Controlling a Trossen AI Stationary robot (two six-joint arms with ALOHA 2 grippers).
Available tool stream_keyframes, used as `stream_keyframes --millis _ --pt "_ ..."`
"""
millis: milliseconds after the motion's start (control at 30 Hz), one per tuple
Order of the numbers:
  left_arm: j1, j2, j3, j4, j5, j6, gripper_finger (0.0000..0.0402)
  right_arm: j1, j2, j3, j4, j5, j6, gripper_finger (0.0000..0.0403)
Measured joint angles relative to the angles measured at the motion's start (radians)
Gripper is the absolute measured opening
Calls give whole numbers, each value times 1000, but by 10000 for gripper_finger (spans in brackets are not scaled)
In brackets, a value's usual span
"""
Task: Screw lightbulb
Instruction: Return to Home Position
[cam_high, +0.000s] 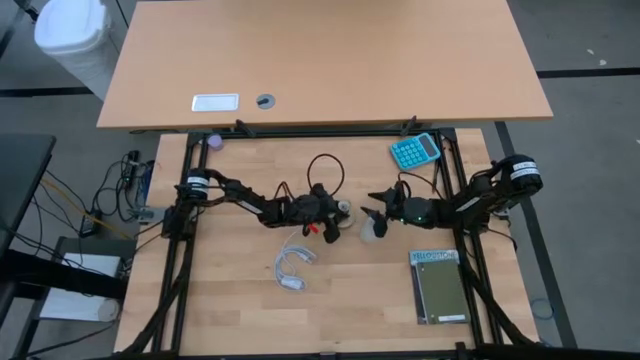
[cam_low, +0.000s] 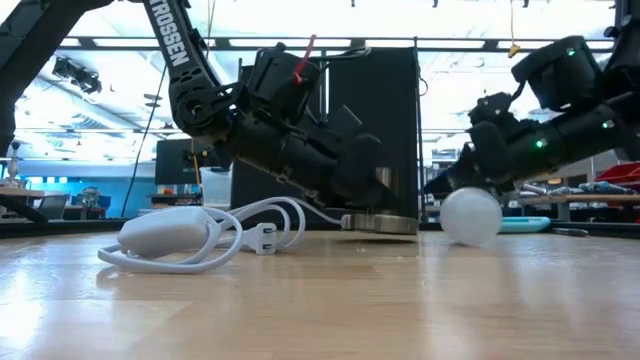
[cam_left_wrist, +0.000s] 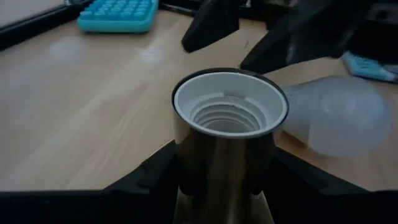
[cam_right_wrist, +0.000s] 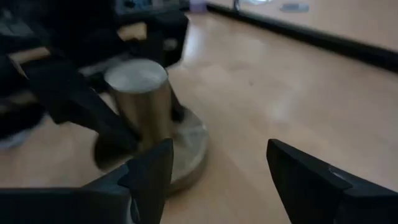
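The lightbulb is laid on the counter, just beside the socket. The socket is clamped by the left end effector. The right end effector is held wide and empty, close by the lightbulb.

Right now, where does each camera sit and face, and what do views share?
High: overhead, straight down; left arm and right arm meet mid-table.
Low: table height, level across; both arms, lightbulb lying loose.
Left wrist: looks into the empty socket, held by the left gripper.
Right wrist: faces that socket past the open right gripper.
Shared: socket in all four.
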Motion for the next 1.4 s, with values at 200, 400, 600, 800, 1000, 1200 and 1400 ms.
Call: stream_keyframes --millis 200,400,600,800,1000,1200,1400 --pt "0 -2 0 17 -7 30 195 -5 0 0 90 -3 -54 256" --pt "8 -18 0 5 -13 36 196 -7 -1 1 213 -8 -79 256" --pt "27 -19 0 -49 -14 74 231 -7 -2 1 244 -8 -75 256" --pt "26 -19 0 -64 -12 131 275 11 -2 1 251 -7 -46 256" --pt "26 -24 0 -76 -12 150 287 42 -8 1 256 21 -43 256" --pt "26 -98 0 -175 -12 156 288 62 -64 1 238 26 -63 256" --pt "11 -160 0 -281 -13 156 288 103 -151 1 100 39 -35 251"
